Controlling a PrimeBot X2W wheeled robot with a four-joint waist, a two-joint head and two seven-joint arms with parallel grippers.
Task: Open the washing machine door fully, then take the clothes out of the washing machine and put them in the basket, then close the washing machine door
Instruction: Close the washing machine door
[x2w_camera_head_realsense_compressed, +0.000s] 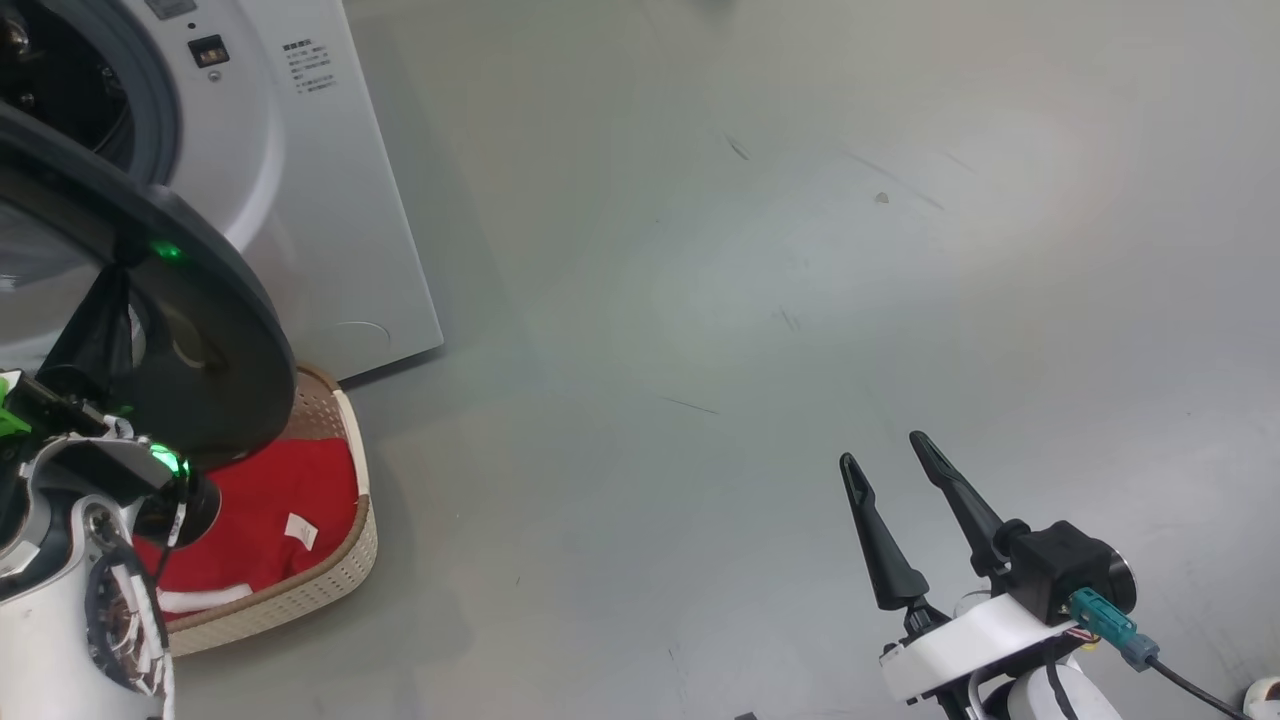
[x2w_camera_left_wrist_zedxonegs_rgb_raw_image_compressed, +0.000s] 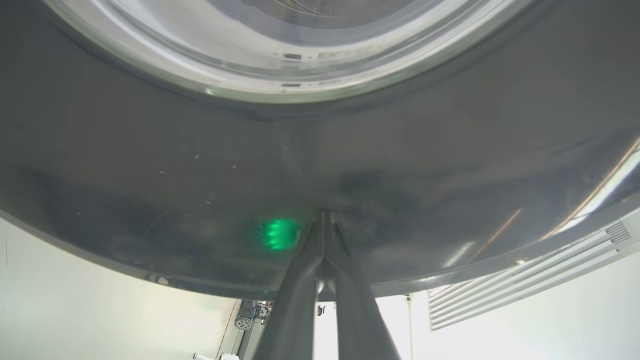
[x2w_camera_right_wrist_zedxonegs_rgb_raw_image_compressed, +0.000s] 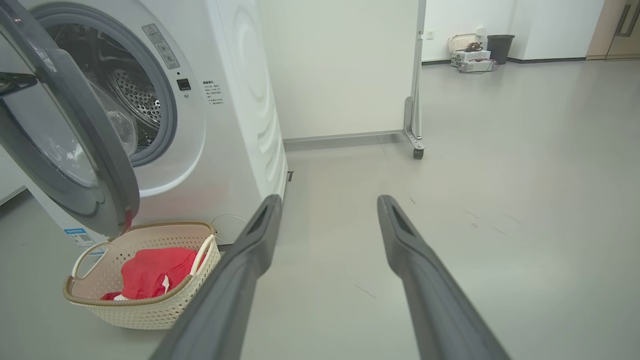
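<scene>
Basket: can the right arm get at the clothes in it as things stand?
Probably yes. The right gripper stands open over bare floor with nothing between it and the basket; the clothes lie uncovered, though the door overhangs the basket's back edge.

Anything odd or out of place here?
Nothing spilled or damaged. One oddity: a small red patch at the lower edge of the washing machine door, above the basket; reflection or caught cloth, cannot tell. The clothes lie in the basket.
</scene>
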